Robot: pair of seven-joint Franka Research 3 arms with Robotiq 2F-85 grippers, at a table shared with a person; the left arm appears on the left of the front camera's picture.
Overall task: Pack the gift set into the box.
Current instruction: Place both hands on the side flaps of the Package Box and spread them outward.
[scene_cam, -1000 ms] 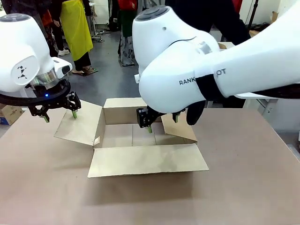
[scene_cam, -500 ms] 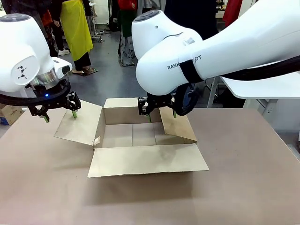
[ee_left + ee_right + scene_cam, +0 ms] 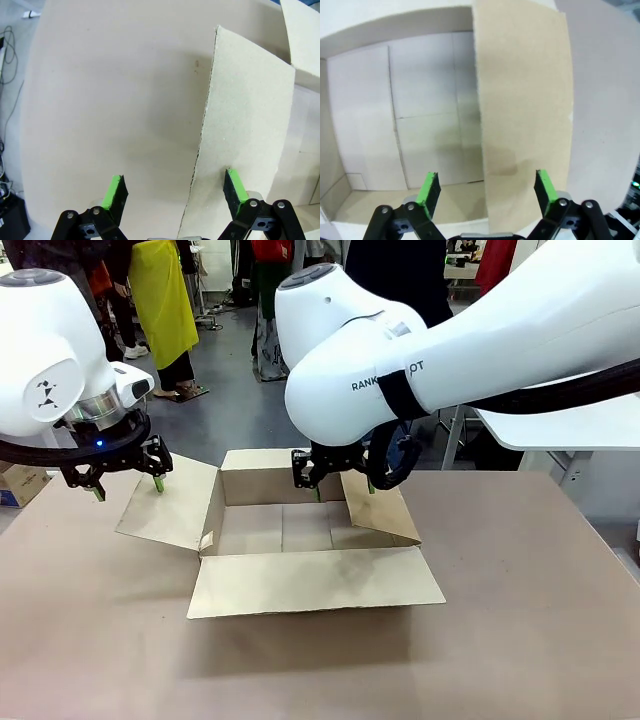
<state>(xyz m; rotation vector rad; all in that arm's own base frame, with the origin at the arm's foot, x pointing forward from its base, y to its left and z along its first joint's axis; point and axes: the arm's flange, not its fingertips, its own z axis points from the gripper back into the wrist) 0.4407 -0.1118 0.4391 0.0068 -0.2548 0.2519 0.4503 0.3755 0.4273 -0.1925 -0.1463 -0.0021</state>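
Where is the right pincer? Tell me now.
Front view, centre: the right pincer hangs open over the cardboard box, at its far right corner, above the right flap's inner edge.

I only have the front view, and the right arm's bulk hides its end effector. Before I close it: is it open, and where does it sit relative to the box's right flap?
Observer: Open. In the right wrist view the right end effector has its fingers spread, and the inner edge of the right flap runs up between them.
Operator: Anything packed inside?
Observer: Nothing. That view shows the box with a bare floor out to its corners.
Operator: And the left side?
Observer: The left end effector is open too, with one finger over the left flap and the other over the table.
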